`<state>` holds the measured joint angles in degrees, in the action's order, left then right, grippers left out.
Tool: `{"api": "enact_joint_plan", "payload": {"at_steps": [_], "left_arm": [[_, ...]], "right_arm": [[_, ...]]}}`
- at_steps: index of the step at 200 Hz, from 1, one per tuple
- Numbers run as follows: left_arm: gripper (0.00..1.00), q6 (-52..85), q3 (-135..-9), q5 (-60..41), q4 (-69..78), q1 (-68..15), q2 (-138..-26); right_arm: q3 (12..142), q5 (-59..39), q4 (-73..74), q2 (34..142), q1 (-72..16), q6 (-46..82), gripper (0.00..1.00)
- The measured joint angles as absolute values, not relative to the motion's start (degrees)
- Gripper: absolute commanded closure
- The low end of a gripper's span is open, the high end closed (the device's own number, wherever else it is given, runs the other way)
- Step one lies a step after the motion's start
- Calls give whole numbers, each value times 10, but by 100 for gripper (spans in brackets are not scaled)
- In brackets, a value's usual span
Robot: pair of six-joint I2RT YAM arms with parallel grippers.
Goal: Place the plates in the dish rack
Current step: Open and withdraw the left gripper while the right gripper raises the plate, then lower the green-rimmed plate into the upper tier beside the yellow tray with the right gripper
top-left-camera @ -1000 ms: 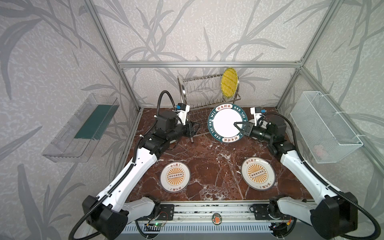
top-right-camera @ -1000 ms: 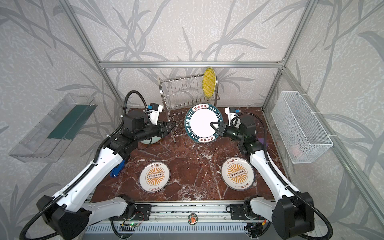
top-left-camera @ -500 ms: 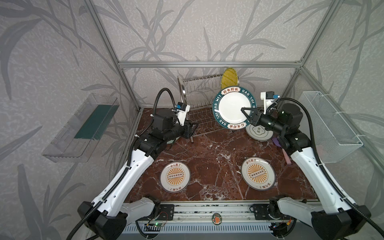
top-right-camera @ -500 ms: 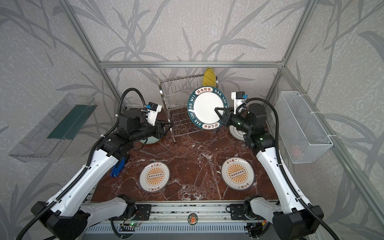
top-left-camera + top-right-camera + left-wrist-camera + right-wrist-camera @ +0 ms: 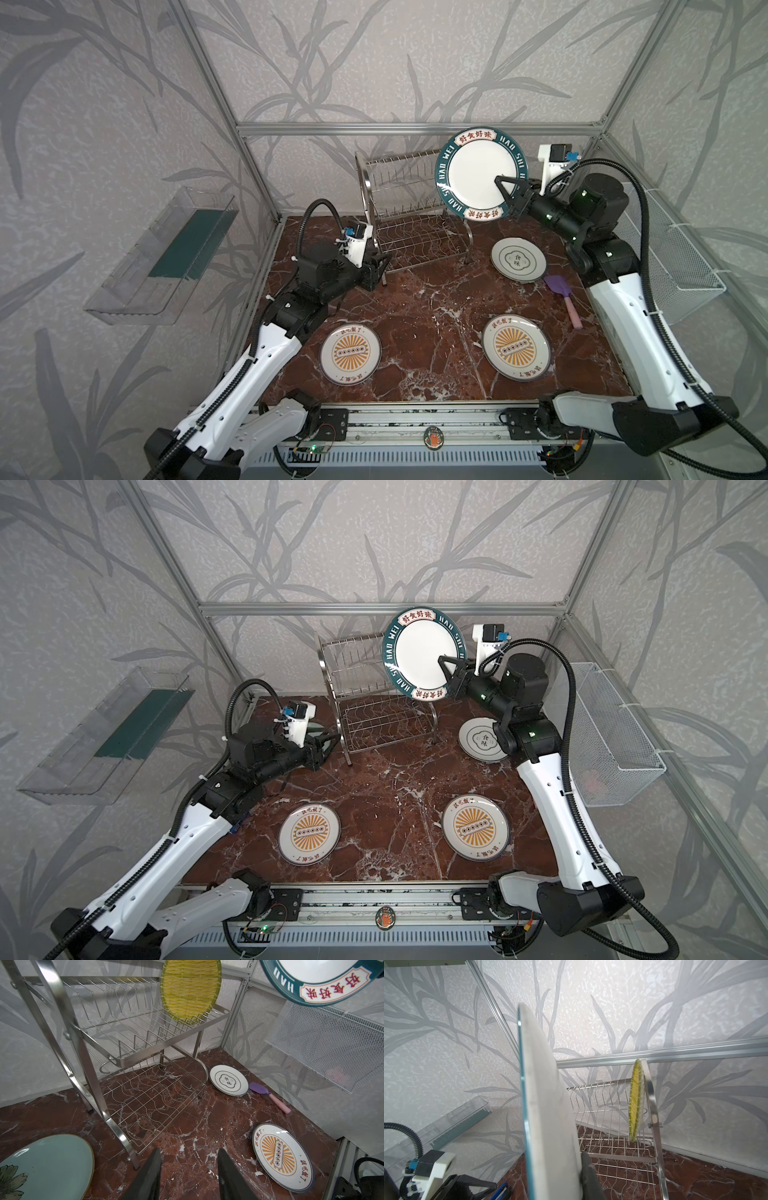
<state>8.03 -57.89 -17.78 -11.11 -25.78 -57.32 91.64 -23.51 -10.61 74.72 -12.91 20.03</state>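
My right gripper (image 5: 506, 188) is shut on the right rim of the green-rimmed white plate (image 5: 478, 174), which it holds upright in the air over the right end of the dish rack (image 5: 407, 208). A yellow ribbed plate (image 5: 190, 987) stands in the rack's top tier; in both top views the held plate hides it. My left gripper (image 5: 188, 1152) hovers open and empty by the rack's left leg, next to the celadon plate (image 5: 45, 1167). Two sunburst plates (image 5: 350, 353) (image 5: 516, 347) and a dark-outline plate (image 5: 518, 259) lie flat on the table.
A purple spatula (image 5: 561, 295) lies right of the dark-outline plate. A white mesh basket (image 5: 673, 257) hangs on the right wall and a clear tray (image 5: 166, 257) on the left wall. A blue object (image 5: 235, 829) lies under my left arm.
My right gripper lifted the green-rimmed plate from in front of the rack up and back to above the rack's right end. My left arm drew back a little to the left.
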Motion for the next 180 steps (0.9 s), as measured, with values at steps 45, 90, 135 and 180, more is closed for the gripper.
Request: {"api": "enact_joint_plan", "payload": {"at_steps": [45,90,135,180], "left_arm": [[57,76,-562,-178,-79,-258,-572],[57,75,-542,-178,-61,-258,-566],[57,73,-531,-172,-55,-258,-550],[57,72,-523,-165,-46,-258,-544]], "right_arm": [[980,-189,-123,793,-132,175,100],[1080,-123,-149,860,-160,131,100],[1140,-51,-162,916,-204,88,100],[1157,21,-161,958,-237,63,100]]}}
